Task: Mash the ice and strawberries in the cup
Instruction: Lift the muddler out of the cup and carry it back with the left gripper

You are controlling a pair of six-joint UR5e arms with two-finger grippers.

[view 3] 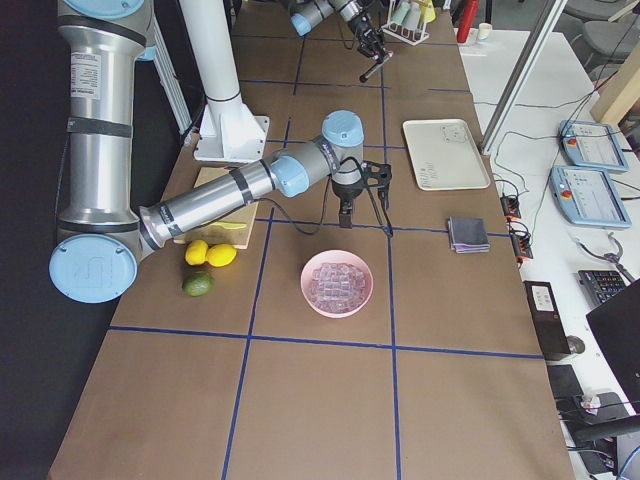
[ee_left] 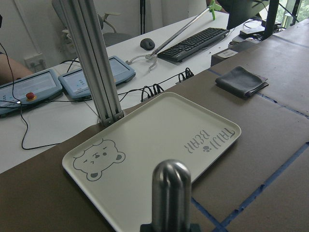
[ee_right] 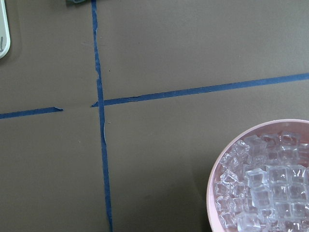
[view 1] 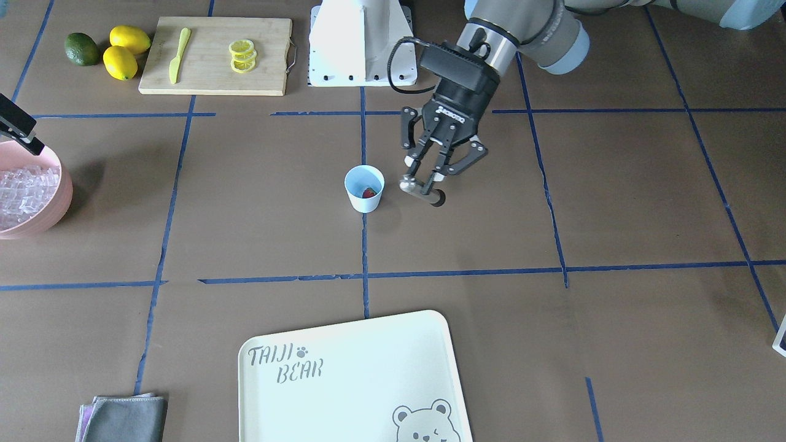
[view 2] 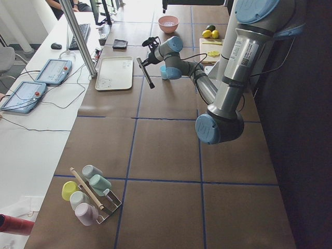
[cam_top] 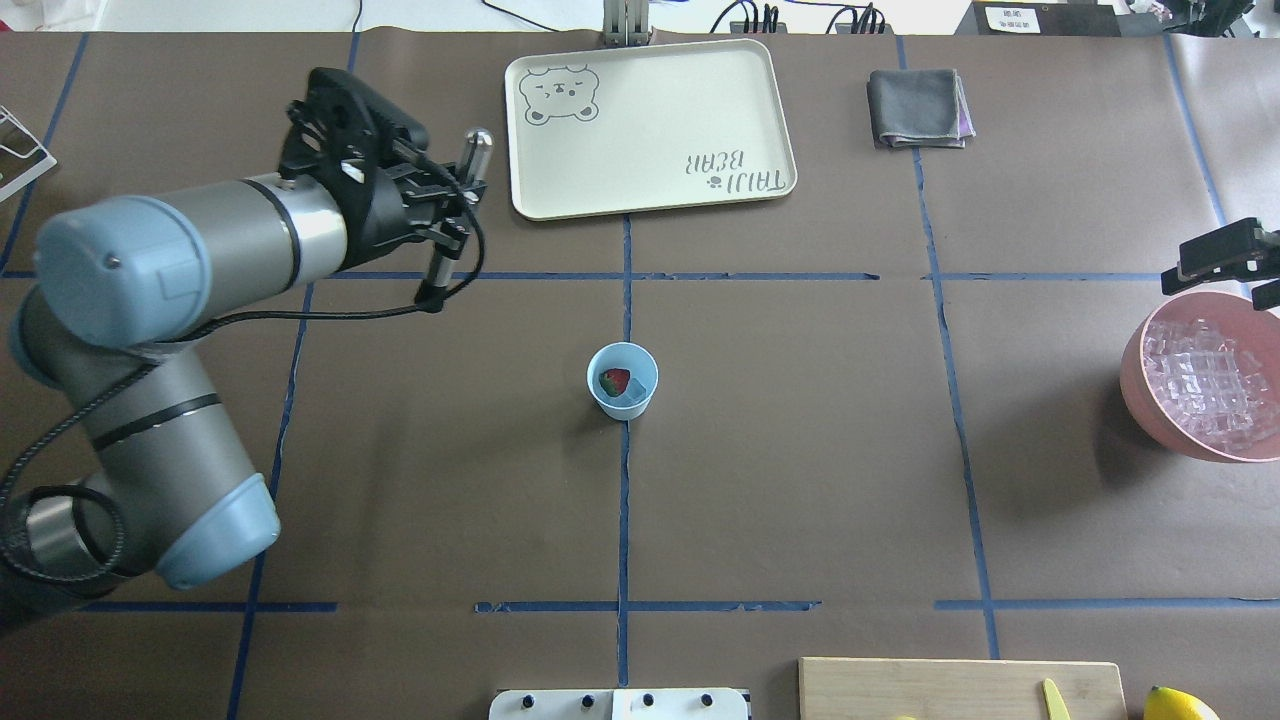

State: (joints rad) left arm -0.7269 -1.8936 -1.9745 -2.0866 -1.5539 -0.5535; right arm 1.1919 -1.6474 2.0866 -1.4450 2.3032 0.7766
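Observation:
The pale-blue cup (cam_top: pixel 622 380) stands at the table's middle, and also shows in the front view (view 1: pixel 365 188). Inside it lie a red strawberry (cam_top: pixel 614 381) and a clear ice cube (cam_top: pixel 633 398). My left gripper (cam_top: pixel 450 205) is shut on a metal muddler (cam_top: pixel 476 150) with a black tip, held in the air. In the front view the left gripper (view 1: pixel 428 178) is just beside the cup. The muddler's rounded end (ee_left: pixel 171 193) fills the bottom of the left wrist view. My right gripper (cam_top: pixel 1215 285) hangs open and empty over the far rim of a pink bowl (cam_top: pixel 1135 385) of ice (cam_top: pixel 1210 375).
A cream bear tray (cam_top: pixel 650 125) and a folded grey cloth (cam_top: pixel 918 108) lie at the far side. A cutting board (view 1: pixel 215 55) with lemon slices (view 1: pixel 242 55) and a yellow knife (view 1: pixel 179 54), two lemons (view 1: pixel 126 50) and an avocado (view 1: pixel 81 49) sit near the robot's base.

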